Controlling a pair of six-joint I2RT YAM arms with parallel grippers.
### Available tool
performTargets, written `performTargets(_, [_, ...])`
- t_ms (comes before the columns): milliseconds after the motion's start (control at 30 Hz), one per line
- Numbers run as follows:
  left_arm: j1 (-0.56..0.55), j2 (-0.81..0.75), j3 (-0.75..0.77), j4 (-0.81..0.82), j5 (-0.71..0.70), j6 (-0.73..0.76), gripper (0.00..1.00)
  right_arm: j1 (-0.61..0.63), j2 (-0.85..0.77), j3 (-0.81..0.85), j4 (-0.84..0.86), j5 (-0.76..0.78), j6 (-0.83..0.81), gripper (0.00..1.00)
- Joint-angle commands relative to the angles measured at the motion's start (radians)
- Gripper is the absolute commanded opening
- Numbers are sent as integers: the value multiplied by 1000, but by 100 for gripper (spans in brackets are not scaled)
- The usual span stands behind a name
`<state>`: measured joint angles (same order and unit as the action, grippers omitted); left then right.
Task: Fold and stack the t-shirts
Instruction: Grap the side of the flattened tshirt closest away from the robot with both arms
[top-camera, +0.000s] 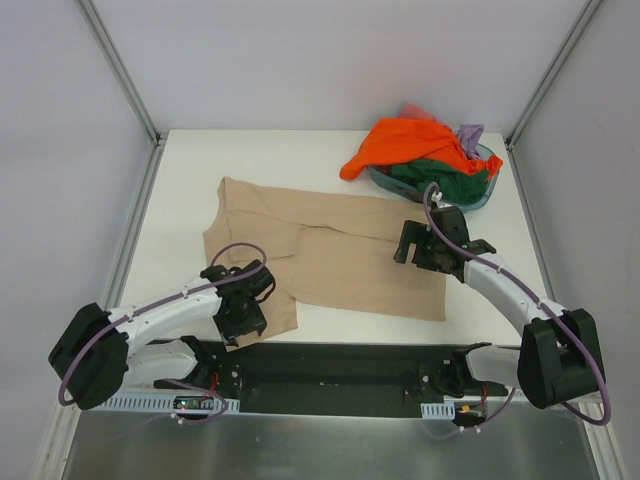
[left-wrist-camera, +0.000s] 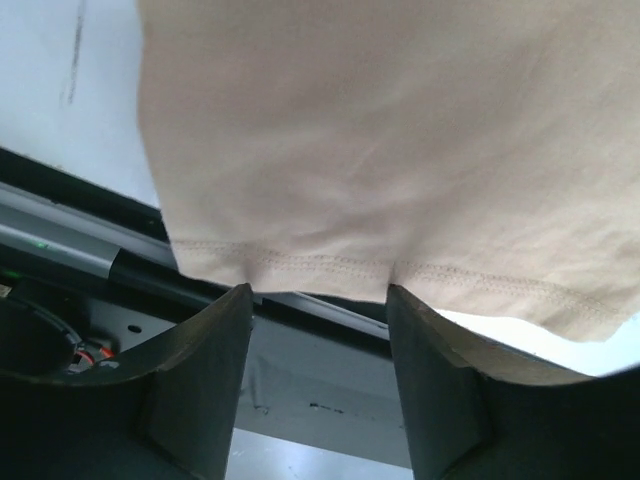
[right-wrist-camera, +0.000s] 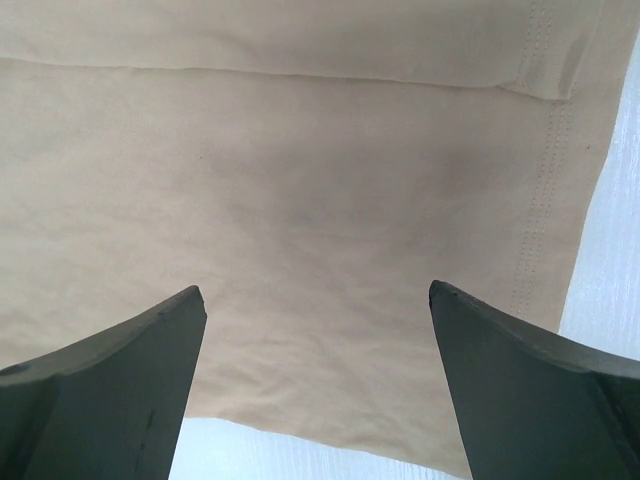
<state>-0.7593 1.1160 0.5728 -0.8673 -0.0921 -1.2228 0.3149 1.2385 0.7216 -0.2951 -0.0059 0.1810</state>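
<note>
Lying partly folded on the white table (top-camera: 190, 170), the large tan-beige cloth t-shirt (top-camera: 340, 250) reaches the near edge, while a bright orange shirt (top-camera: 405, 140), a dark green one (top-camera: 445, 180), a lilac one (top-camera: 470, 133) and a pinkish-red one (top-camera: 415, 110) sit heaped in the teal translucent plastic basin (top-camera: 488, 192) at the far right corner. The left gripper (left-wrist-camera: 318, 290) sits at the tan shirt's near-left hem, jaws half spread, tips at the stitched edge with no cloth clamped between them. The right gripper (right-wrist-camera: 317, 288) hangs over the shirt's right side, jaws wide, holding nothing.

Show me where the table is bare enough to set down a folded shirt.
Bare: the far-left table beyond the tan shirt, and the strip left of it. Crowded: far-right corner, basin heaped with shirts.
</note>
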Motion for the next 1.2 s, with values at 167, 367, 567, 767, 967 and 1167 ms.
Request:
performTargets(167, [-6,136,-24,83,2,-35,43,3,-1,4,7,0,-14,96])
performTargets(367, [-3,166,-19,99,-37,-49,30,1,-2,1,-1,34,-14,96])
performTargets(567, [-3,202,25,99,-58,-20,0,1,-20,-8,-13,64,-12,96])
performTargets(767, [6,197,39,88,-73,17,0,0,-50,-17,-48,70,-2,96])
performTargets(967, [78,148,38,73,-90,65,0,1,-177,-80,-165,148,60,96])
performTargets(1167, [87,94,56,83,-34,127,0,-7,-421,-204,-321,208,210,96])
